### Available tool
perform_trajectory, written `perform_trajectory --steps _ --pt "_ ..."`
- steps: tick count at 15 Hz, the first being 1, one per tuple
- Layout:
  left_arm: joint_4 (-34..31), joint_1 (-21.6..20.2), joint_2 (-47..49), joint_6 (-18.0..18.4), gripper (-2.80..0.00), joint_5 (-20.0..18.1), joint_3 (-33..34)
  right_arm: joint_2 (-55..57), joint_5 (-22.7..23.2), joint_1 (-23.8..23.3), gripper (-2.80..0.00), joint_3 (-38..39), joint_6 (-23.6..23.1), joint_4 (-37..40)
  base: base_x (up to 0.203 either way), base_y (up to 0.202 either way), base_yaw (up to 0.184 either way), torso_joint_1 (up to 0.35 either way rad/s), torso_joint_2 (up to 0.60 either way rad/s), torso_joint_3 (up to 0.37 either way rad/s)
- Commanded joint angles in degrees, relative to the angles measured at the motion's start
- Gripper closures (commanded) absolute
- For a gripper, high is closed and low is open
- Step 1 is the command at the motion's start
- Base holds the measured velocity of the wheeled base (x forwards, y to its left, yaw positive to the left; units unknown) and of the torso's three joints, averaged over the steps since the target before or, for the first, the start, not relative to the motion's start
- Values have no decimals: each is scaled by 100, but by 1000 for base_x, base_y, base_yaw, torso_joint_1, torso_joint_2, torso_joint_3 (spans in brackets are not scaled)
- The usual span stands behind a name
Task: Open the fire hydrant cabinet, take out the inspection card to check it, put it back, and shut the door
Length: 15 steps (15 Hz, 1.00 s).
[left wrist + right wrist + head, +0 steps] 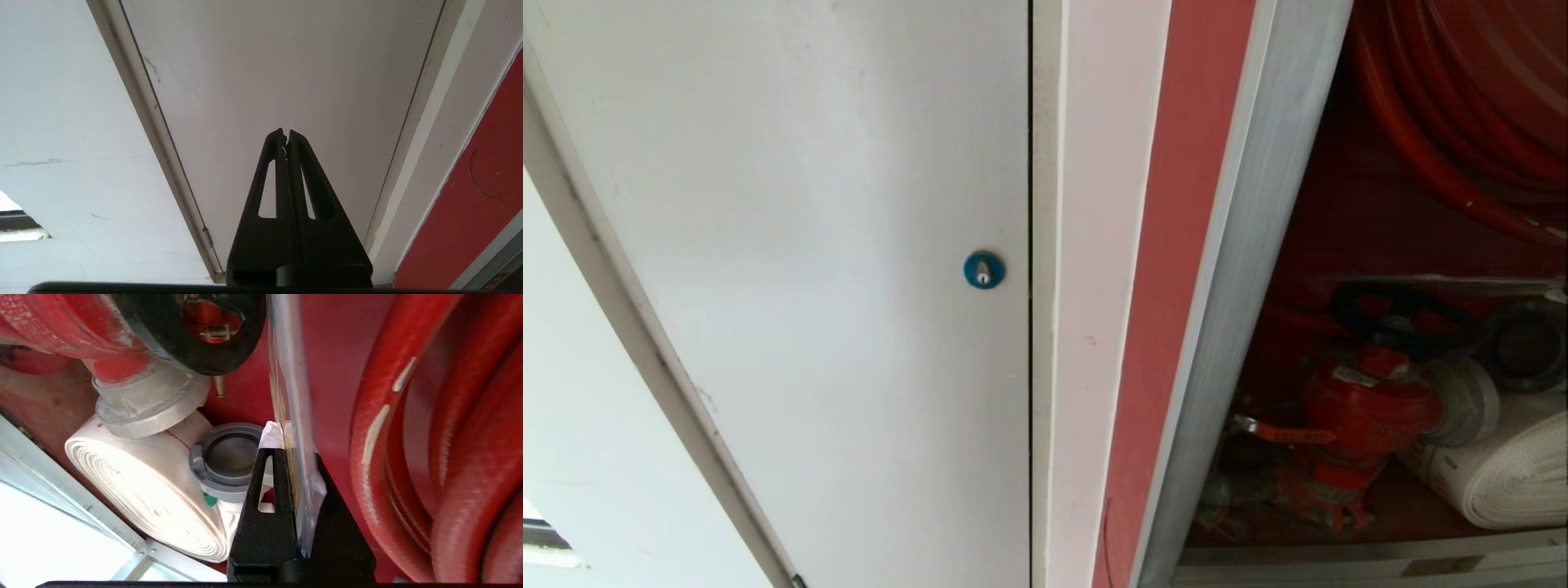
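Currently, left tool (286, 132): resting idle before the plain white panel (792, 245) with its blue lock (984, 269), fingers pressed together, holding nothing.
Fire hydrant cabinet (1241, 269): standing open; red valve (1364, 404) and rolled white hose (1511, 474) showing inside.
Right tool (286, 435): working inside the cabinet, clamping the inspection card (292, 400) edge-on, beside the red hose reel (408, 416).
Technique: probably keeping the grip firm and steering the thin card clear of valve and coupling.
Writing: nothing legible; card print too fine.
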<state>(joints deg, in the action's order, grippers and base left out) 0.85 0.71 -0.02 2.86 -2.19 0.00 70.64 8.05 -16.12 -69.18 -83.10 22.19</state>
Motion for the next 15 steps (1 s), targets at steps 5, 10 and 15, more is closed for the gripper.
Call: perform_trajectory --steps 5,10,15 --pt "3 0 2 4 0 0 70 262 -57 -6 0 276 -45 -878 0 0 0 0 0 0" --pt "3 0 2 4 0 0 70 362 -233 -92 0 353 -266 -1041 0 0 0 0 0 0" --pt "3 0 2 4 0 0 70 338 -242 -173 0 557 -514 -1050 0 0 0 0 0 0"
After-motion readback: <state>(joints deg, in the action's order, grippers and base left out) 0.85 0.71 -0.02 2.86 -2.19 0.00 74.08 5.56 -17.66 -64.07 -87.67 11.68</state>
